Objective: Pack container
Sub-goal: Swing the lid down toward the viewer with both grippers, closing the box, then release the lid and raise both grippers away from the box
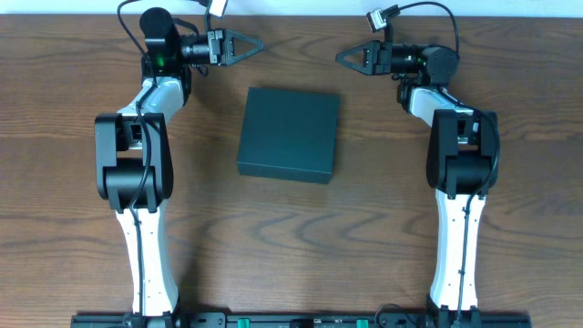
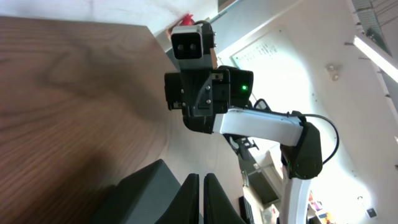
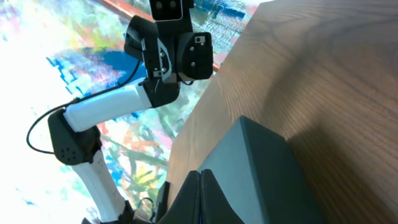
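Note:
The container (image 1: 289, 133) is a dark teal-green square box with its lid shut, lying in the middle of the wooden table. It also shows in the left wrist view (image 2: 146, 190) and in the right wrist view (image 3: 267, 174). My left gripper (image 1: 260, 43) is shut and empty, raised at the table's far edge, left of the box, pointing right. My right gripper (image 1: 339, 57) is shut and empty, raised at the far edge, right of the box, pointing left. The fingers show shut in the wrist views (image 2: 202, 199) (image 3: 200, 196). No snack packets are in view.
The wooden table (image 1: 291, 237) lies all round the box. Both arm bases stand at the near edge, left (image 1: 146, 264) and right (image 1: 455, 255). The right arm shows in the left wrist view (image 2: 261, 124), and the left arm in the right wrist view (image 3: 112, 106).

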`<state>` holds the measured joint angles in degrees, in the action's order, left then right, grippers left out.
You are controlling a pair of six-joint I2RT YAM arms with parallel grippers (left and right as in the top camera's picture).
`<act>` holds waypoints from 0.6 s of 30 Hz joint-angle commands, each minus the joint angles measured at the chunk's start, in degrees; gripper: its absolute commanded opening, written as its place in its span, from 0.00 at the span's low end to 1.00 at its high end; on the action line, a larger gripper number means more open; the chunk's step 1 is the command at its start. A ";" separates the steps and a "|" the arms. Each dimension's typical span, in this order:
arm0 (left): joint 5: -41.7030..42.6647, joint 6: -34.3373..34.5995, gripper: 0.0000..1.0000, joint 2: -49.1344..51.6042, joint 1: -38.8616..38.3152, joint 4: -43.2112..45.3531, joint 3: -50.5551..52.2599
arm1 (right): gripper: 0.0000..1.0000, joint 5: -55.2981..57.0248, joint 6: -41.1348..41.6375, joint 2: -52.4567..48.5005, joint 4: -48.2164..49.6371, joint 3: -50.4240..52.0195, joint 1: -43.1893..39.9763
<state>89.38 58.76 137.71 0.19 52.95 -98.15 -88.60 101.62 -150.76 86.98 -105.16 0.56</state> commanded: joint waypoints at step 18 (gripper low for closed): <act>-38.75 -5.09 0.06 1.16 1.25 -36.48 -10.36 | 0.02 9.51 -20.11 -0.63 -50.05 -17.88 -0.48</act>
<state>59.79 62.98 138.28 1.39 23.75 -103.55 -82.41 99.13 -151.02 47.79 -119.81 1.93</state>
